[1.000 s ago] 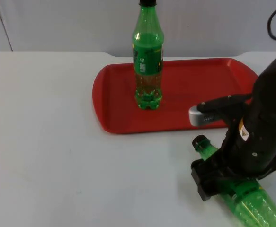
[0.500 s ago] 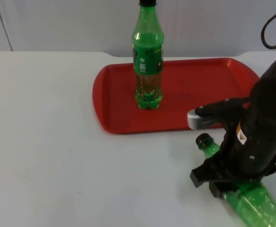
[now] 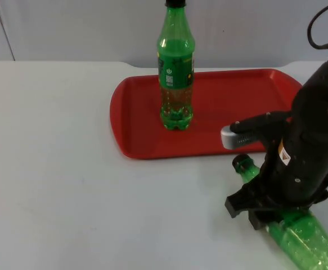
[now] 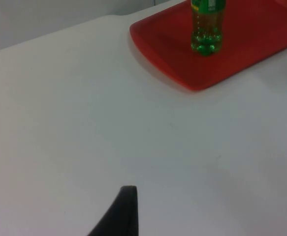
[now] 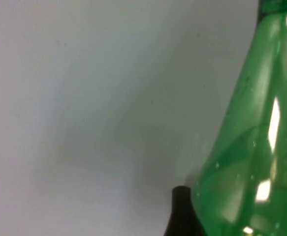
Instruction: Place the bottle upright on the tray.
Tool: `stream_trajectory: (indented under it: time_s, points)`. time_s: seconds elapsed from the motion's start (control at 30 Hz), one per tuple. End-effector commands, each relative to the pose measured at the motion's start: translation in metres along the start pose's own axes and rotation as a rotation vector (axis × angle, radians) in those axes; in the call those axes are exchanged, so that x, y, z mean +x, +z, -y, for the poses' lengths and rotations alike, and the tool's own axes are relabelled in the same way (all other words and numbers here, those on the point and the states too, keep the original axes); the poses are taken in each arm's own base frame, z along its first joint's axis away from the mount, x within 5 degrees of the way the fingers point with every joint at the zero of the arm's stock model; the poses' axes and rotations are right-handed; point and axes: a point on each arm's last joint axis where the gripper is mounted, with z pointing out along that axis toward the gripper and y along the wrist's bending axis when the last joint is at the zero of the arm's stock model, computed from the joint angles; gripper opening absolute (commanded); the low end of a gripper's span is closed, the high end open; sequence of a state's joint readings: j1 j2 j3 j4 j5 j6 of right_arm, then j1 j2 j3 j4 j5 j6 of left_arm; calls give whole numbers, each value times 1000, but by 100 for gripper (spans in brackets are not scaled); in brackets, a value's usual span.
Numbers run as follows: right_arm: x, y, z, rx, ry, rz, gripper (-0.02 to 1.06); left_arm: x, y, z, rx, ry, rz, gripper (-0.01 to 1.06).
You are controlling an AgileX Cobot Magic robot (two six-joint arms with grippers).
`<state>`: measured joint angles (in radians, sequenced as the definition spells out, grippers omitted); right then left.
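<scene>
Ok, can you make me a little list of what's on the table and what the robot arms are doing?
tray: red tray, lying flat on the white table
standing bottle: green, upright on the tray
lying bottle: green, on its side on the table in front of the tray, black cap toward the tray
right gripper: down over the lying bottle's upper body
left gripper: waiting above the bare table

I see the tray (image 3: 231, 118) toward the back of the desk (image 3: 68, 185). One bottle (image 3: 176, 73) stands upright on the tray's left half. A second bottle (image 3: 299, 236) lies on the desk in front of the tray's right end, cap toward the tray, under my right claw (image 3: 254, 211).
</scene>
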<state>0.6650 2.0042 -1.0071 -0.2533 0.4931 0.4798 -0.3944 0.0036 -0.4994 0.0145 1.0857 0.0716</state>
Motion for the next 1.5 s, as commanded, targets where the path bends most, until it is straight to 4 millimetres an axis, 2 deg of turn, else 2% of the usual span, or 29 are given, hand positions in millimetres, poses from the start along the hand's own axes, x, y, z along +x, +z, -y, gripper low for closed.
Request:
stream_trajectory:
  time_s: [0.0, 0.07, 0.1, 0.23, 0.27, 0.43, 0.47, 0.6, 0.63, 0.67, 0.77, 0.8, 0.83, 0.9, 1.0, 1.13, 1.2, 1.23, 1.43, 1.47]
  points:
    - [-6, -11, -3, -13, -6, 46, 0, 0, 1, 1, 5, -3, 9, 104]
    - [-10, -23, -3, -32, -1, 100, 0, 0, 1, 1, 5, -3, 9, 104]
    - [-10, -23, -3, -32, -1, 100, 0, 0, 1, 1, 5, -3, 9, 104]
    - [-22, -68, 0, -73, -8, 269, 0, 0, 1, 1, 5, -3, 9, 104]
    - [-22, -68, 0, -73, -8, 269, 0, 0, 1, 1, 5, -3, 9, 104]
    - [-27, -137, 10, -74, -78, 511, 0, 0, 1, 1, 5, -3, 9, 104]
    - [-27, -137, 10, -74, -78, 511, 0, 0, 1, 1, 5, -3, 9, 104]
    - [-22, -190, 20, -55, -139, 708, 0, 0, 1, 1, 5, -3, 9, 104]
    - [-22, -190, 20, -55, -139, 708, 0, 0, 1, 1, 5, -3, 9, 104]
    - [-20, -208, 22, -58, -161, 787, 0, 0, 1, 1, 5, -3, 9, 104]
    - [-14, -240, 26, -60, -207, 930, 0, 0, 1, 1, 5, -3, 9, 104]
    - [-12, -249, 27, -60, -228, 979, 0, 0, 1, 1, 5, -3, 9, 104]
    - [-12, -249, 27, -60, -228, 979, 0, 0, 1, 1, 5, -3, 9, 104]
    - [-5, -274, 30, -54, -273, 1097, 0, 0, 1, 1, 5, -3, 9, 104]
    - [2, -293, 32, -43, -323, 1191, 0, 0, 1, 0, 4, -2, 9, 104]
    - [3, -302, 41, -50, -305, 1255, 0, 0, 1, 0, 4, -2, 9, 104]
    - [-1, -305, 53, -45, -276, 1303, 0, 0, 1, 0, 4, -2, 9, 104]
    - [-1, -305, 53, -45, -276, 1303, 0, 0, 1, 0, 4, -2, 9, 104]
    - [-7, -324, 91, -123, -139, 1588, 0, 0, 1, 0, 4, -2, 9, 104]
    - [-7, -324, 91, -123, -139, 1588, 0, 0, 1, 0, 4, -2, 9, 104]
